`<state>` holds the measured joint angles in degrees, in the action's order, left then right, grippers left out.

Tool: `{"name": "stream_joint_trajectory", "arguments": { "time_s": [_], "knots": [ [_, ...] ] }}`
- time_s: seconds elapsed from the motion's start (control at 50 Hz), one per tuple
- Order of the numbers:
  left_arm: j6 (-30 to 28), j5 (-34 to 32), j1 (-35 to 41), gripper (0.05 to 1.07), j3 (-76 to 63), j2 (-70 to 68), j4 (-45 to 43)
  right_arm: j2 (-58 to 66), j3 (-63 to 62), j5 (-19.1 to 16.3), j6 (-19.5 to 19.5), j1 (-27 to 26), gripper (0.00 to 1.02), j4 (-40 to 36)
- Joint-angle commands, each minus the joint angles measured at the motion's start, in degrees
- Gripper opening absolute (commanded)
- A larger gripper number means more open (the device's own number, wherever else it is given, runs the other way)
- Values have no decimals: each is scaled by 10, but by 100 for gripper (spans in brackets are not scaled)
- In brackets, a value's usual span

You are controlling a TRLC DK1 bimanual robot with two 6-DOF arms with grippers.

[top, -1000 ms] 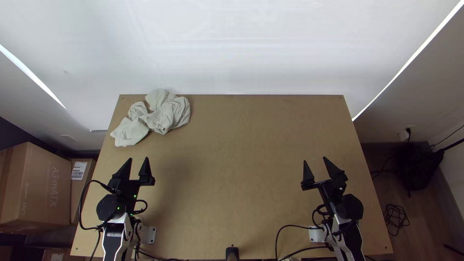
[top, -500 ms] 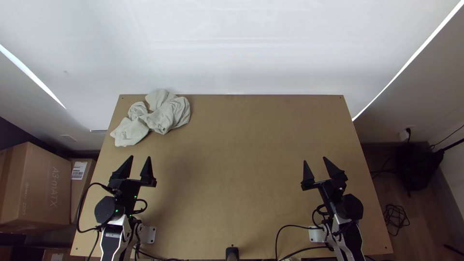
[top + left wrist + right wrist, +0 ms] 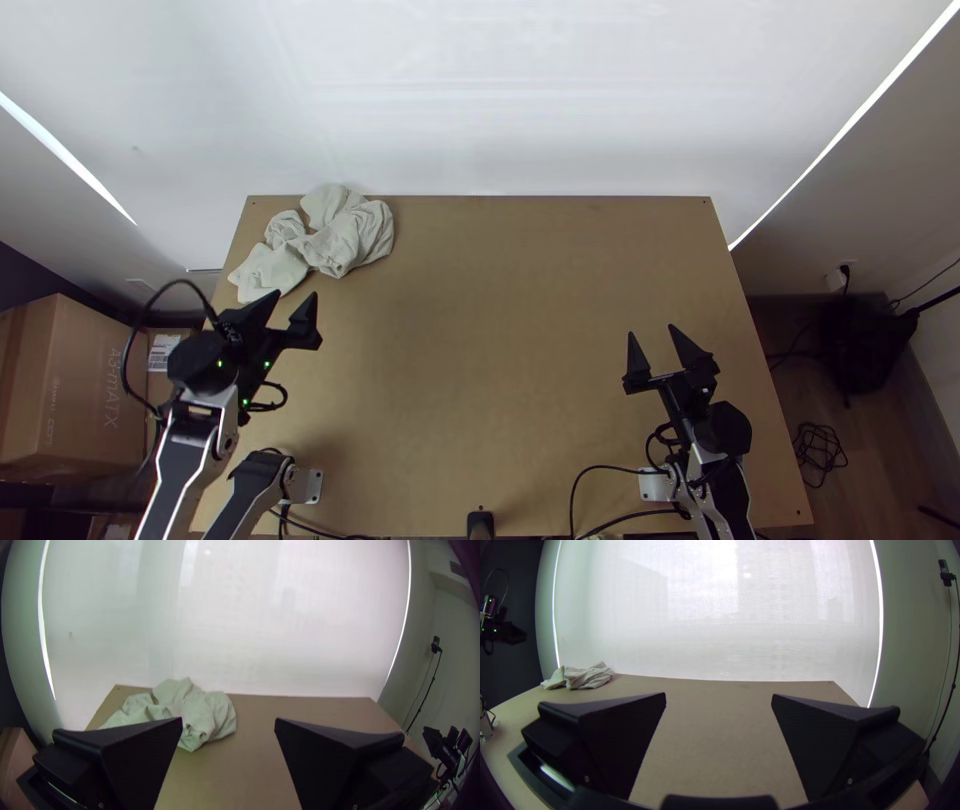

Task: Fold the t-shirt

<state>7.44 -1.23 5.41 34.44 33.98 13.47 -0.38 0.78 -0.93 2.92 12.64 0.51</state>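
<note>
A pale shirt in a crumpled heap.
It is all bunchy and wrinkly, at the far left corner of the flat brown table. The left gripper and right gripper both have their fingers wide apart. A big white screen is behind, and a brown box sits at the left.

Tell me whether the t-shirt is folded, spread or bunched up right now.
Bunched: the t-shirt lies as a crumpled, twisted heap at the far left corner of the table, with loose ridges and no flat panel.
</note>
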Motion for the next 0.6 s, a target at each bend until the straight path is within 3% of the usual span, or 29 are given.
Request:
{"name": "stream_joint_trajectory", "arguments": {
  "time_s": [0.0,0.1,0.4,0.58],
  "knots": [
    [-6,-1,4,102,70,70,52,2,-3,-7,2,4,98,-10],
    [11,-1,7,102,112,146,104,2,-3,-7,2,4,98,-10],
    [64,0,42,102,241,375,154,2,-3,-7,2,4,98,-10],
    [86,56,50,102,353,540,198,2,-3,-7,2,4,98,-10]
  ]
}}
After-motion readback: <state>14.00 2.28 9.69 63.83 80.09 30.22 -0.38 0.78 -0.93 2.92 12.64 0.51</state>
